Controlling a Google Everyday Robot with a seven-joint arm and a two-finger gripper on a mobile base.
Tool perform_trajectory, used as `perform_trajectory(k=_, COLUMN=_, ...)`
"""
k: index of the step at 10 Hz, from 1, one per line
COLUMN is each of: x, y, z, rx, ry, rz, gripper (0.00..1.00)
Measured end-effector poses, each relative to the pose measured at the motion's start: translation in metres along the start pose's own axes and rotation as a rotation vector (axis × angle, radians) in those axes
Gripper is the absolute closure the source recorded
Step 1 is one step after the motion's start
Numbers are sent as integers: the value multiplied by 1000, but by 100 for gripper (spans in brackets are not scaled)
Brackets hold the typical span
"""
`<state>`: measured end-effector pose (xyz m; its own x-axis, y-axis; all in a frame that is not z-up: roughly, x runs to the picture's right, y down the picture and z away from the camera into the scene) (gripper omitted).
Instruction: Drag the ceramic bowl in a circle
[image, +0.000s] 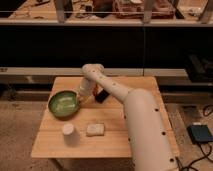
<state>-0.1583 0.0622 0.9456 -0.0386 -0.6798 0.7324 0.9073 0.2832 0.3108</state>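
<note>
One glossy green ceramic bowl (63, 103), darker-rimmed, sits just beside the tool (83, 97), whose grip I cannot tell.

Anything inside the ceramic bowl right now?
The ceramic bowl shows only its pale glossy centre, no contents visible. The gripper sits at its rim on the right of the view, covering that edge, so that strip cannot be checked.

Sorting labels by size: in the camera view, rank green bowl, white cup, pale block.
Glossy green ceramic bowl
then pale rectangular block and small white cup, too alike to rank.
Gripper at the bowl's rim.
</note>
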Motion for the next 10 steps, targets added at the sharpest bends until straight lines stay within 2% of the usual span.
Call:
perform_trajectory(k=2, x=32, y=12, z=-14, rx=-4, ry=52, rz=16, gripper=80)
perform_trajectory(k=4, x=61, y=30, z=-40, rx=-1, ry=108, rz=46, gripper=80)
perform_trajectory(k=5, x=66, y=37, z=-48, rx=-2, ry=121, rz=57, gripper=80)
perform_trajectory(k=8, x=63, y=65, z=-64, rx=-10, ry=142, rz=106, gripper=80)
perform_trajectory(k=10, x=44, y=79, z=-74, rx=-14, ry=149, rz=136, gripper=80)
